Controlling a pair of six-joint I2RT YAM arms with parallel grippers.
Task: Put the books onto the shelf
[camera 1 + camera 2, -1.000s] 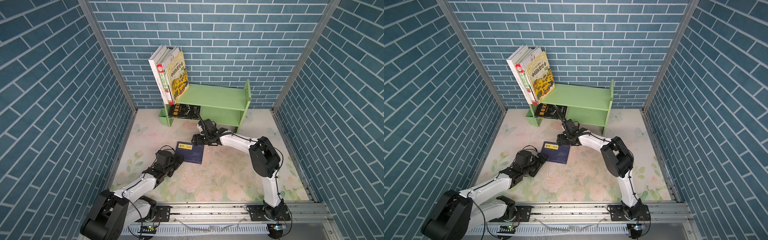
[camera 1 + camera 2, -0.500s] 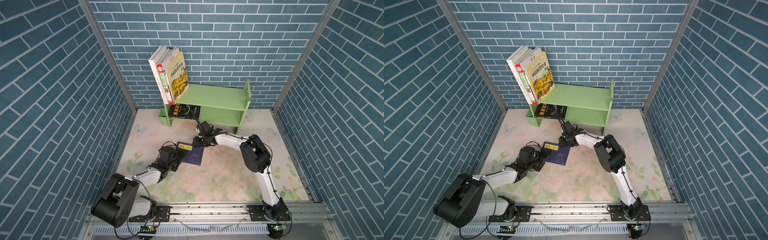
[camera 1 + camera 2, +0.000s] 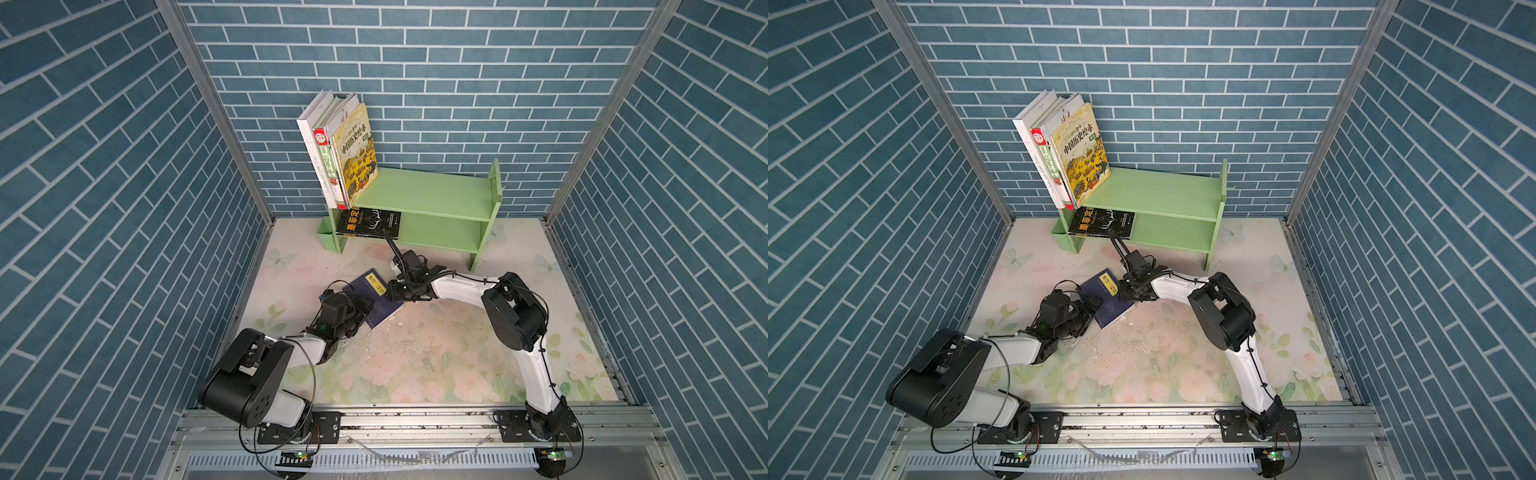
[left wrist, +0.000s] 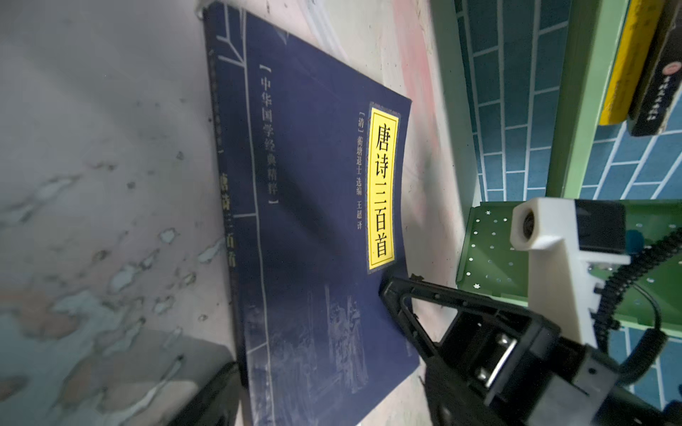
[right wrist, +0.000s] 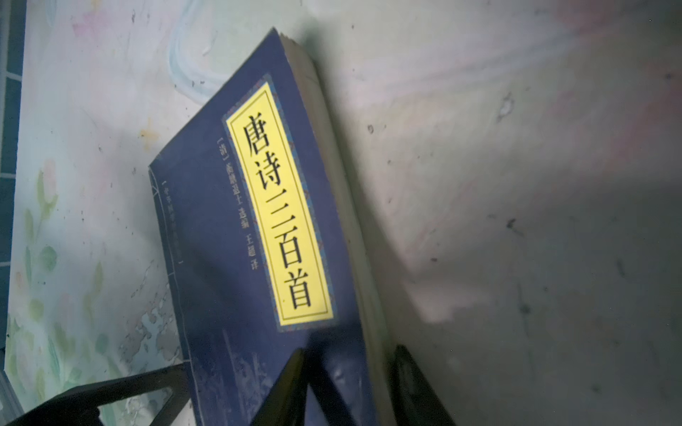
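Note:
A navy book (image 3: pixel 376 301) (image 3: pixel 1106 299) with a yellow title label (image 4: pixel 382 184) lies on the floral floor in front of the light green shelf (image 3: pixel 436 195) (image 3: pixel 1163 193). My left gripper (image 3: pixel 360 309) (image 4: pixel 328 391) is open, one jaw at floor level by the spine and one above the cover at the book's near end. My right gripper (image 3: pixel 390 291) (image 5: pixel 350 369) is closing on the book's far edge, one finger (image 5: pixel 288 383) on the cover. White, green-and-red and pale yellow books (image 3: pixel 357 153) lean on the top tier's left end. A black book (image 3: pixel 368 222) lies on the lower tier.
The shelf stands against the brick back wall (image 3: pixel 415 62), and brick side walls close in both sides. A small green box (image 3: pixel 324 237) sits at the shelf's left foot. In the left wrist view a yellow spine (image 4: pixel 623 62) shows beside the black book.
Both grippers have closed in on the navy book, which has turned markedly on the floor. The right jaws have narrowed onto its edge. The left jaws have begun to narrow.

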